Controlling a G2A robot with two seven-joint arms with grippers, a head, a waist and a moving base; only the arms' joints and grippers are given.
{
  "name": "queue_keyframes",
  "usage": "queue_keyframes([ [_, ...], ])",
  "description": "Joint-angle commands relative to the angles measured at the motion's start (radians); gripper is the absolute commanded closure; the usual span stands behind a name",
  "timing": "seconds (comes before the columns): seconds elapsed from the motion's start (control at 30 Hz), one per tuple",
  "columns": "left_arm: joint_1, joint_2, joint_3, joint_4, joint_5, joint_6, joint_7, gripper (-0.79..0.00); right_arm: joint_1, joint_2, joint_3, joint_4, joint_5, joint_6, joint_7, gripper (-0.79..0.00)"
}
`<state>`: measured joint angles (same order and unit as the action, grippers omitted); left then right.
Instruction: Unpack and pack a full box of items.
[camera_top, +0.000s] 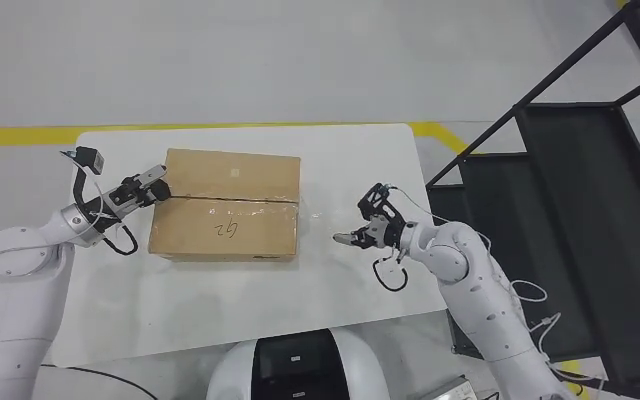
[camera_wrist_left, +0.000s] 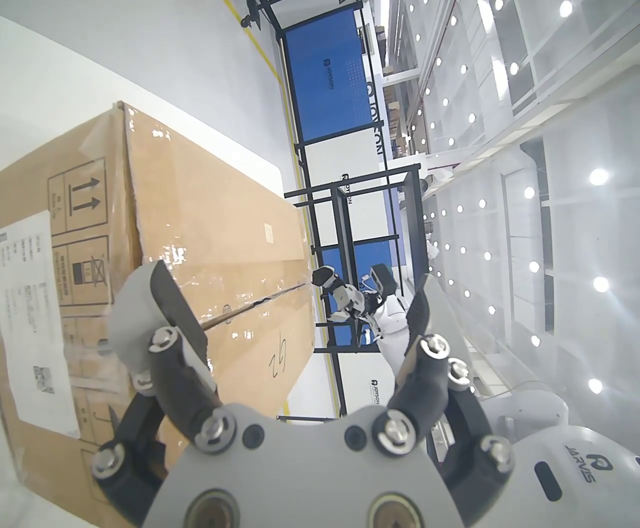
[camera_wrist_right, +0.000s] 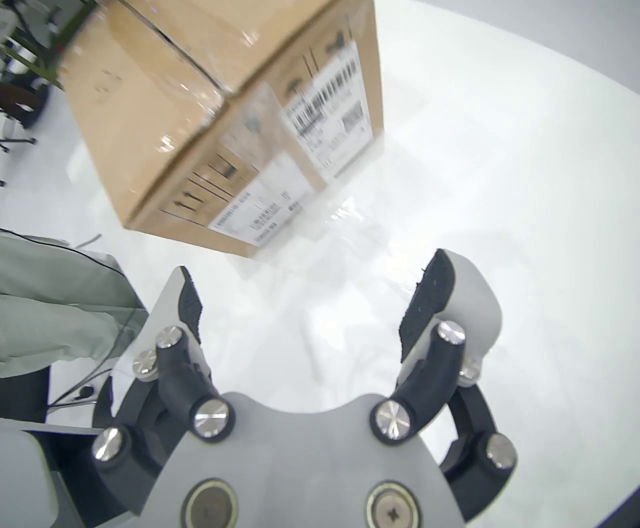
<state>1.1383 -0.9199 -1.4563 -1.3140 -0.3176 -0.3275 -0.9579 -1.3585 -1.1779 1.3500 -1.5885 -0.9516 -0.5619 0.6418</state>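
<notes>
The left arm comes in low from the left side of the table (camera_top: 350, 300), bent at the elbow, and its wrist points right, at the box. The left claw (camera_top: 155, 190) is right at the left end of the box (camera_top: 230, 205), up by the top edge where the two flaps meet. From the left wrist the left claw (camera_wrist_left: 295, 310) is wide open and holds nothing. One of its fingers (camera_wrist_left: 165, 300) sits by the top edge of the box (camera_wrist_left: 210, 215), but I cannot tell if it touches. The right arm comes in from the near right corner, bent, and its wrist points left. The right claw (camera_top: 358, 218) is near the right end of the box, with bare table between them. From the right wrist the right claw (camera_wrist_right: 310, 295) is wide open too, low over the table, and holds nothing. The brown box (camera_wrist_right: 150, 100) stands flat a bit left of the middle of the table. It is shut, and clear shiny tape runs along the line where its flaps meet. It has white labels on both ends and a pen mark on top. What is inside is hidden. Something clear and shiny (camera_wrist_right: 345, 215) lies on the table just beside the right end of the box.
</notes>
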Motion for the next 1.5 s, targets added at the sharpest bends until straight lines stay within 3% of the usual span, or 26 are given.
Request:
queue_keyframes([
  [0.0,0.000,0.000,0.000,0.000,0.000,0.000,0.000,-0.785,0.009,0.001,-0.010,0.023,-0.064,0.036,0.008,-0.785],
  [0.4,0.000,0.000,0.000,0.000,0.000,0.000,0.000,-0.785,0.076,-0.020,-0.085,0.148,-0.117,0.288,-0.072,-0.776],
  [0.57,0.000,0.000,0.000,0.000,0.000,0.000,0.000,-0.785,0.104,-0.035,-0.132,0.202,-0.122,0.397,-0.103,-0.668],
  [0.63,0.000,0.000,0.000,0.000,0.000,0.000,0.000,-0.785,0.115,-0.041,-0.147,0.228,-0.126,0.430,-0.116,-0.542],
  [0.67,0.000,0.000,0.000,0.000,0.000,0.000,0.000,-0.785,0.121,-0.043,-0.154,0.242,-0.134,0.443,-0.118,-0.536],
  [0.9,0.000,0.000,0.000,0.000,0.000,0.000,0.000,-0.785,0.150,-0.055,-0.197,0.287,-0.177,0.508,-0.119,-0.674],
  [1.13,0.000,0.000,0.000,0.000,0.000,0.000,0.000,-0.785,0.164,-0.063,-0.225,0.314,-0.230,0.555,-0.113,-0.720],
  [1.3,0.000,0.000,0.000,0.000,0.000,0.000,0.000,-0.785,0.174,-0.069,-0.239,0.337,-0.239,0.572,-0.120,-0.631],
  [1.33,0.000,0.000,0.000,0.000,0.000,0.000,0.000,-0.785,0.176,-0.071,-0.243,0.341,-0.240,0.576,-0.119,-0.557],
  [1.47,0.000,0.000,0.000,0.000,0.000,0.000,0.000,-0.785,0.188,-0.076,-0.258,0.360,-0.252,0.585,-0.112,-0.523],
])
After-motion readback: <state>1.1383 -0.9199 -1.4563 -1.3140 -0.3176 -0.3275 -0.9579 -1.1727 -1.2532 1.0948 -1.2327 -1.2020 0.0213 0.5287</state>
